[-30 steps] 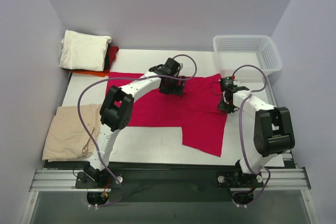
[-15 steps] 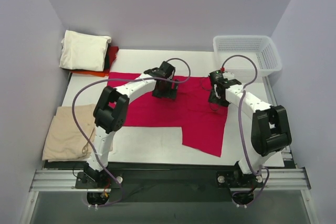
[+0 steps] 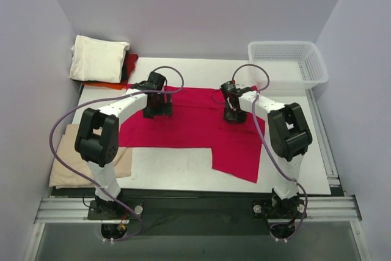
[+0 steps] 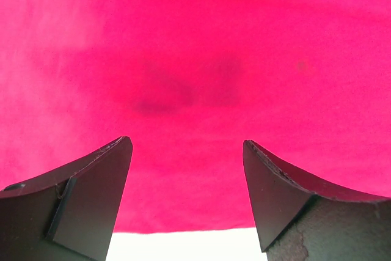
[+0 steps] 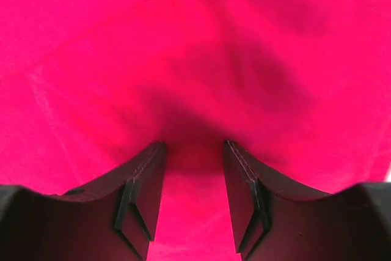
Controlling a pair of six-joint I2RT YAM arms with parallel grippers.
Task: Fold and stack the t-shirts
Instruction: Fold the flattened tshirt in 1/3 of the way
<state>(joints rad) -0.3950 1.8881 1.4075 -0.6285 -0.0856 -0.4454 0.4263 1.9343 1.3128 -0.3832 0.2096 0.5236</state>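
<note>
- Top view, left claw [image 3: 157, 109]: pointed down over the left part of the crimson t-shirt [image 3: 195, 123]. Finger spread not readable from this angle.
- Top view, right claw [image 3: 234, 114]: pointed down over the right part of the same shirt, about midway between its far and near edges.
- Top view, crimson t-shirt: spread flat across the middle of the table [image 3: 177, 163], with one flap reaching toward the near right.
- Top view, cream-white t-shirt [image 3: 98, 58]: folded, at the far left corner, lying on an orange-red t-shirt [image 3: 101, 84] whose edge shows beneath it.
- Top view, tan t-shirt [image 3: 70, 157]: at the near left edge of the table, partly behind the left arm.
- Top view, white lattice basket [image 3: 284, 44]: at the far right corner.
- Left wrist view, left claw [image 4: 186, 145]: fingers wide apart, nothing between them. Crimson cloth fills the field, with a strip of white table along the bottom.
- Right wrist view, right claw [image 5: 193, 145]: fingers apart with a narrower gap, and unbroken crimson cloth showing across it. A dark shadow lies just ahead of the tips. Whether the tips touch the cloth cannot be told.
</note>
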